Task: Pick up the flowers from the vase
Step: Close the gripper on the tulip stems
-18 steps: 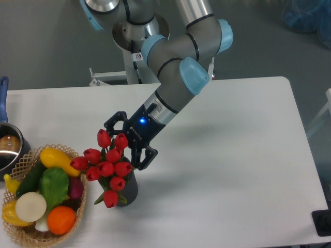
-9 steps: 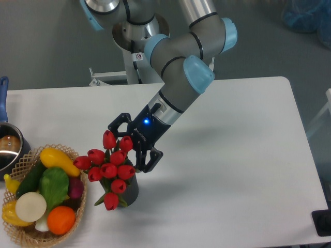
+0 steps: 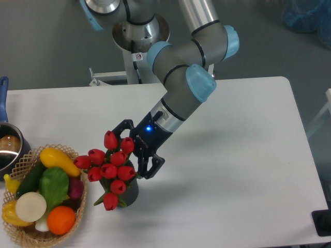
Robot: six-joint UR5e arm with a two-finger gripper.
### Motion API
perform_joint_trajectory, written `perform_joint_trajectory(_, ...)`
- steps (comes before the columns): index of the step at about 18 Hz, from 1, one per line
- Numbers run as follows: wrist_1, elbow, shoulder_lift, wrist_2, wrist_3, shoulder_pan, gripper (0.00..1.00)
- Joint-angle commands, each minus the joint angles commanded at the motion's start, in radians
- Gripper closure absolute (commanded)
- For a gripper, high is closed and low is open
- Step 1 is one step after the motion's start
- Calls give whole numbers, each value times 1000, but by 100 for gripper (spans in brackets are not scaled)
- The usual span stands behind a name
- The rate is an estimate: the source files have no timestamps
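Right of the basket (image 3: 20,235), flowers (image 3: 110,165) sit in the vase (image 3: 129,191). Gripper (image 3: 135,155) jaws spread around the bunch's right side; grasp can't tell.

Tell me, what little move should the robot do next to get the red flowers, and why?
Probably slide the tool a bit further in toward the stems and close it. The tool sits right beside the flowers, its fingers look spread, and I cannot see it holding anything. The flowers are in the vase, so gripping likely comes before lifting.
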Motion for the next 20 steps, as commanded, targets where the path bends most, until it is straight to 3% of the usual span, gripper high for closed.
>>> perform_joint_trajectory(4, -2, 0, 3, -6, -2, 0, 2)
perform_joint_trajectory(10, 0, -15, 3, -6, -3, 0, 34)
perform_joint_trajectory(20, 0, -15, 8, -15, -3, 0, 55)
